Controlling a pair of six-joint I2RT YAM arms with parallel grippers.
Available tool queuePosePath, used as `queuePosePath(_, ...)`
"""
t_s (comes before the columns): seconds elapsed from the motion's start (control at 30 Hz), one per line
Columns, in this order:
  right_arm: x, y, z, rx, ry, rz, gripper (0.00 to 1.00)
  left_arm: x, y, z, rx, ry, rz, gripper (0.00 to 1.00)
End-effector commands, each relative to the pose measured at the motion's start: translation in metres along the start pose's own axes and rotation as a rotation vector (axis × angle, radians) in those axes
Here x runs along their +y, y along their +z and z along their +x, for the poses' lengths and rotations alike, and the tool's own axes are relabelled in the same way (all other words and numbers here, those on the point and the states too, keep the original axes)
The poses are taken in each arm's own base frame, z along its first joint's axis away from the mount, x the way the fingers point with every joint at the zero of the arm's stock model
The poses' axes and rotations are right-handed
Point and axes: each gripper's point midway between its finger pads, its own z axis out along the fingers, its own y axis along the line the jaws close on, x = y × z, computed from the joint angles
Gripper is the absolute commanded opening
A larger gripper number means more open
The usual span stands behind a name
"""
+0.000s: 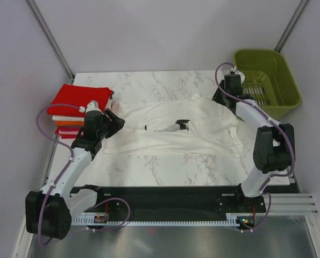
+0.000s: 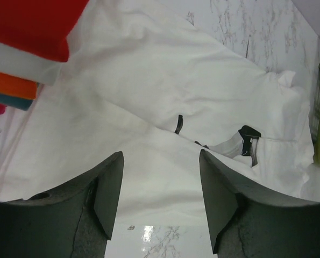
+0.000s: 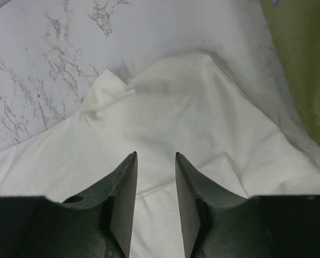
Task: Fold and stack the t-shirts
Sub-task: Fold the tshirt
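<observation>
Worktop (image 1: 165, 161): white marble, walls close on the left and far sides. There is bare marble in a band along the far edge at 12 o'clock and in a narrower band at 6 o'clock, between the cloth and the black base rail.

White t-shirt (image 1: 203, 129): spread flat across the worktop centre from 9 to 3 o'clock, partly folded over itself and wrinkled. One corner bunches up toward 1 o'clock. The near edge is fairly straight and lies well inside the worktop's near edge. A dark-edged grey strip (image 1: 177, 124) sits mid-cloth; cannot tell what it is.

Basket (image 1: 286, 80): olive green, at 2 o'clock by the far right corner, just beyond the shirt's right end. Its rim crowds the right arm.

Stack (image 1: 76, 99): folded t-shirts at 9–10 o'clock against the left edge. Red is on top, then white, orange, a teal sliver and pink-red. Its right side is just beside the white shirt's left end.

Left hand (image 2: 160, 161): at 9 o'clock over the shirt's left end, next to the stack. The jaws are wide apart and hold nothing, with cloth below them.

Right hand (image 3: 155, 158): at 2 o'clock over the bunched corner, with the basket just to its side. The jaws are parted by a narrow gap. Cloth shows through the gap, and no pinch is visible.
</observation>
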Motion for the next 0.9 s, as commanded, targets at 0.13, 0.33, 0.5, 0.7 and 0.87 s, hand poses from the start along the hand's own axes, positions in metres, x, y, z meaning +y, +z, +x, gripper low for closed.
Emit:
queuePosePath(0.13, 0.032, 0.072, -0.028, 0.024, -0.097, -0.043, 0.47, -0.044, 0.02, -0.033, -0.057, 0.096, 0.139, 0.69)
queuePosePath(0.33, 0.03, 0.124, -0.036, 0.026, -0.144, 0.055, 0.56, -0.055, 0.03, -0.052, -0.088, 0.124, 0.134, 0.69)
queuePosePath(0.5, 0.021, 0.154, -0.035, 0.054, -0.227, 0.114, 0.56, -0.065, 0.042, -0.059, -0.083, 0.13, 0.143, 0.69)
queuePosePath(0.7, 0.004, 0.158, -0.01, 0.122, -0.312, 0.138, 0.55, -0.065, 0.056, -0.061, -0.071, 0.151, 0.124, 0.68)
queuePosePath(0.87, 0.007, 0.161, -0.008, 0.137, -0.343, 0.117, 0.55, -0.058, 0.064, -0.056, -0.054, 0.155, 0.097, 0.68)
